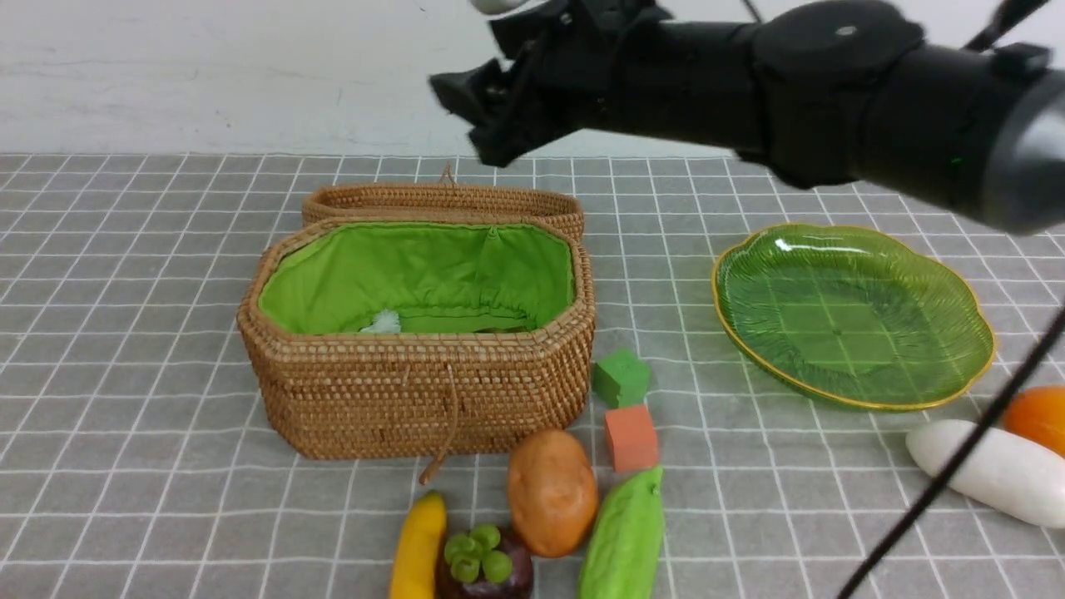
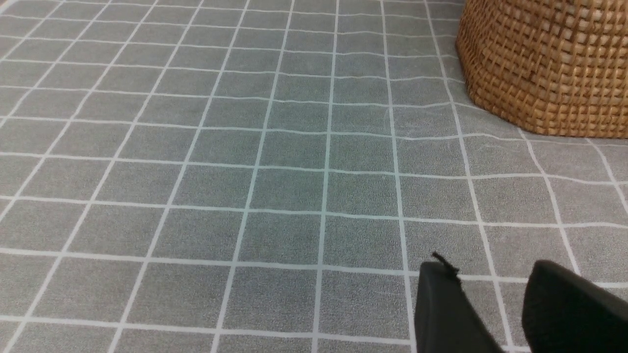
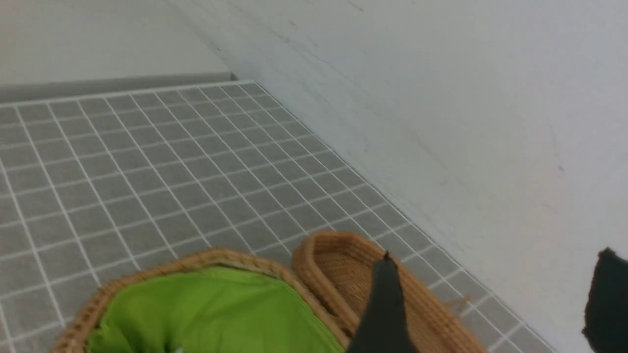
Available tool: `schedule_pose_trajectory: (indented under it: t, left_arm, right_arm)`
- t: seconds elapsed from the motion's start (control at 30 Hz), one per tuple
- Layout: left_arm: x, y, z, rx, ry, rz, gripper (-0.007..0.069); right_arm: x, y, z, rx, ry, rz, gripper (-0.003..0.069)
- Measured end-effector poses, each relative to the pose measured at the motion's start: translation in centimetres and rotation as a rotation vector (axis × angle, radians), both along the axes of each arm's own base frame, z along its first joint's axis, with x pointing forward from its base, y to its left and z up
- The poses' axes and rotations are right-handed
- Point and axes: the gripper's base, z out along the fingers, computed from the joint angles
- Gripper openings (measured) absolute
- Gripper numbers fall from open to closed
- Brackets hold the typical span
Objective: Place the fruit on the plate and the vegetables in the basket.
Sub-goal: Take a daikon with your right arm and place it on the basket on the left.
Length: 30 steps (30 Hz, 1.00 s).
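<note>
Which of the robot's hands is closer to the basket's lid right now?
The right. The right hand hovers above the lid behind the basket; the left hand is low over the checked cloth beside the basket's wall, apart from it.

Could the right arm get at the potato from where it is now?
Probably yes. The right claw hangs open and empty above the basket, and nothing covers the potato. The gourd and mangosteen crowd its sides, though.
</note>
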Motion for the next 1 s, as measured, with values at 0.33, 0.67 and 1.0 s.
schedule_pose_trajectory:
  t: [0.33, 0.67, 1.0]
  left_arm:
    - [0.0, 0.0, 0.0, 0.000, 0.000, 0.000, 0.0239]
    - [0.0, 0.0, 0.0, 0.000, 0.000, 0.000, 0.0239]
    - [0.0, 0.0, 0.0, 0.000, 0.000, 0.000, 0.0239]
  right_arm:
    - [-1.9, -10.8, -0.1, 0.070, 0.191, -0.173, 0.0395]
    - [-4.0, -22.4, -6.8, -0.083, 0.719, -0.467, 0.0417]
    - [-8.0, -22.4, -14.9, -0.577, 0.837, -0.490, 0.0625]
